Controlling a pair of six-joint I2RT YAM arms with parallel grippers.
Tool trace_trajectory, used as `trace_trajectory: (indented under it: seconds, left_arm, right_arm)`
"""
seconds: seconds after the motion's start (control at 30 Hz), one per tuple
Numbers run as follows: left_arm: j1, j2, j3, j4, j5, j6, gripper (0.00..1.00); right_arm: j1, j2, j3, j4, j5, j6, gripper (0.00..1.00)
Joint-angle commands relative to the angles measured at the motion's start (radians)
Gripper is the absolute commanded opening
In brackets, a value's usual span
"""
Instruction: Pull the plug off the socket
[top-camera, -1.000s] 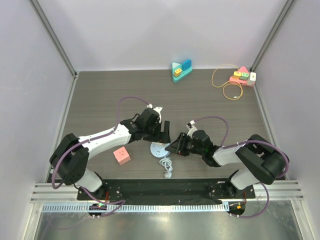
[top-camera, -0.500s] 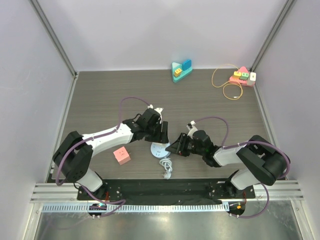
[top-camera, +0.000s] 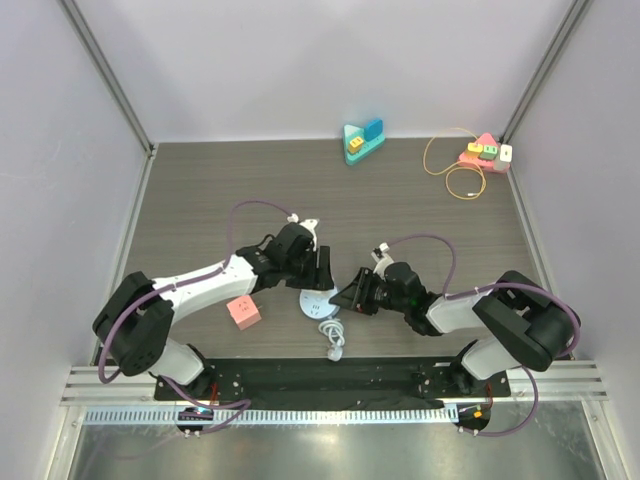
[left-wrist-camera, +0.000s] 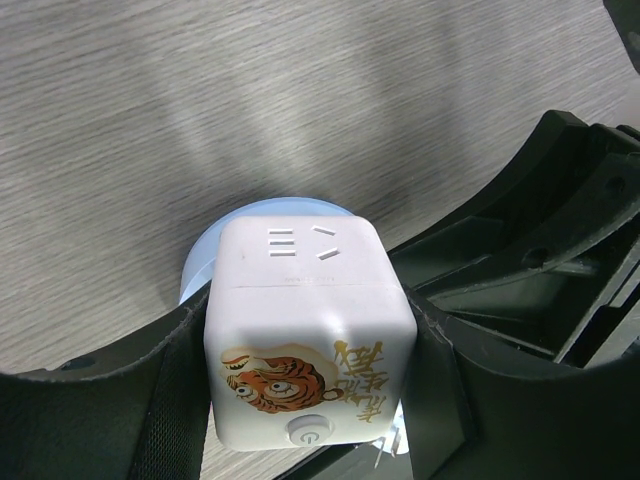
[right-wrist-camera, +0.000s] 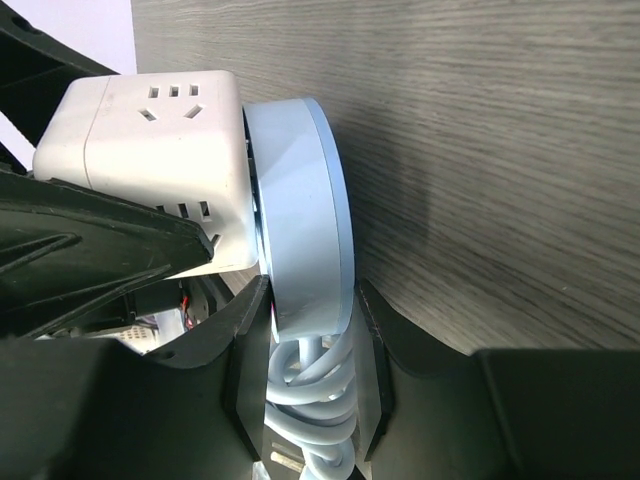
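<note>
A white cube socket (left-wrist-camera: 305, 330) with a tiger picture stands against a light blue round disc (left-wrist-camera: 205, 262). My left gripper (left-wrist-camera: 310, 370) is shut on the cube's two sides. In the right wrist view the cube (right-wrist-camera: 160, 150) sits flush against the disc (right-wrist-camera: 300, 200), with a coiled pale blue cable (right-wrist-camera: 310, 400) below it. My right gripper (right-wrist-camera: 305, 350) is shut across the disc's rim. From above, the disc (top-camera: 318, 300) and cable (top-camera: 331, 332) lie between the left gripper (top-camera: 318, 272) and the right gripper (top-camera: 345, 295); the cube is hidden there.
A pink cube (top-camera: 243, 312) lies near the left arm. A teal triangular block (top-camera: 362, 140) stands at the back. A pink power block (top-camera: 485, 153) with a looped yellow cord (top-camera: 455, 172) sits at the back right.
The left arm's elbow has shifted and its gripper has moved slightly toward the near edge. The right gripper has stayed in place on the disc.
</note>
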Motion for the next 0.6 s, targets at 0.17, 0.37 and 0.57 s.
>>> trace_trajectory:
  seconds: [0.17, 0.37, 0.57]
  left_arm:
    - [-0.112, -0.063, 0.07, 0.006, -0.059, 0.034, 0.0]
    - [-0.135, -0.085, 0.051, 0.041, 0.019, 0.01, 0.0]
    - [-0.132, -0.156, 0.023, 0.11, 0.09, -0.026, 0.0]
  right_arm:
    - [-0.003, 0.049, -0.047, -0.211, 0.148, 0.025, 0.01]
    - [-0.002, 0.059, -0.05, -0.238, 0.176, 0.061, 0.01]
    - [-0.002, 0.046, -0.05, -0.255, 0.185, 0.058, 0.01]
